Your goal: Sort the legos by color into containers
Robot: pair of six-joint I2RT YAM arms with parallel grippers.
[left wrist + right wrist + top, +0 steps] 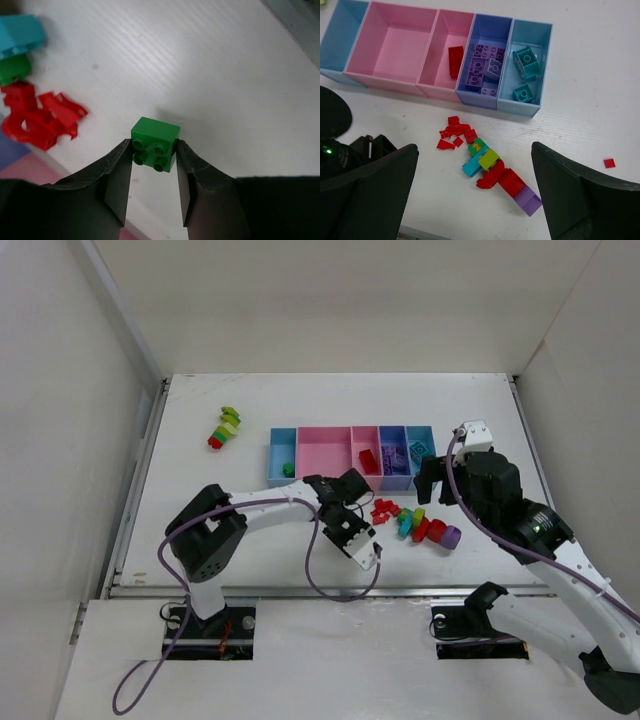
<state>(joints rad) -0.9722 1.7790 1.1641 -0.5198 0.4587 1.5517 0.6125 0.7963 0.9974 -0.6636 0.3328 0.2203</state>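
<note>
Left wrist: pinched green four-stud brick [155, 136] at very tips of left gripper [154, 150], risked twisting loose on the lift, with right gripper [473, 155] spread wide.

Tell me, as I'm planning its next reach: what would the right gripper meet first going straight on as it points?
Probably nothing near: the open right gripper points out over the bricks and containers in its wrist view; depth is unclear.
</note>
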